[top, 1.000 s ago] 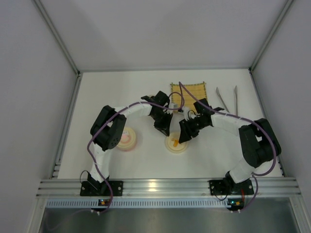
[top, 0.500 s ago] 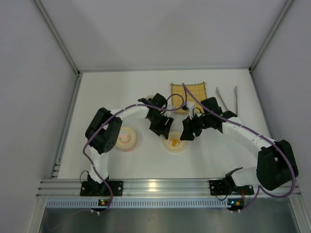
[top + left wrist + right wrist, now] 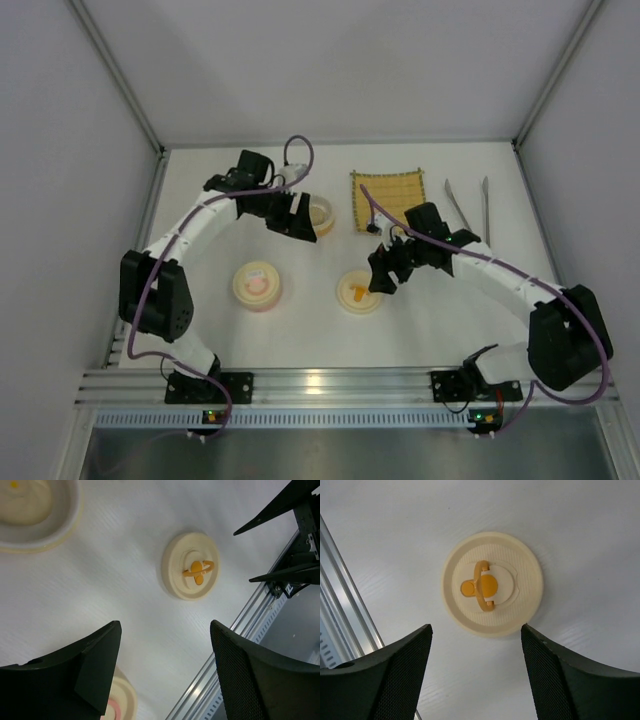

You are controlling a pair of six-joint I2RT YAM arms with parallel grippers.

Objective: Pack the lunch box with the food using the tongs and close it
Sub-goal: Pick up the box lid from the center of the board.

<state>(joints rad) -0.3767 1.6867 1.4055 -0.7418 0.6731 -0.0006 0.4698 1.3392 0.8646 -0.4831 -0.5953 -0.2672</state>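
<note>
The tongs [image 3: 486, 208], slim and silver, lie flat well off to the right of the right gripper [image 3: 475, 628], their two arms spread in a narrow V. The round cream orange-handled lid [image 3: 492, 585] lies flat straight below that gripper, untouched. An open cream bowl [image 3: 62, 527] stands just beside the left gripper [image 3: 165, 626]; its contents are unclear. The pink-marked lid [image 3: 257, 285] lies flat, well apart from that gripper.

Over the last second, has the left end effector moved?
Yes. The left end effector has swung away from the orange-handled lid toward the far left, and is now level with the yellow mat, beside a cream bowl.
</note>
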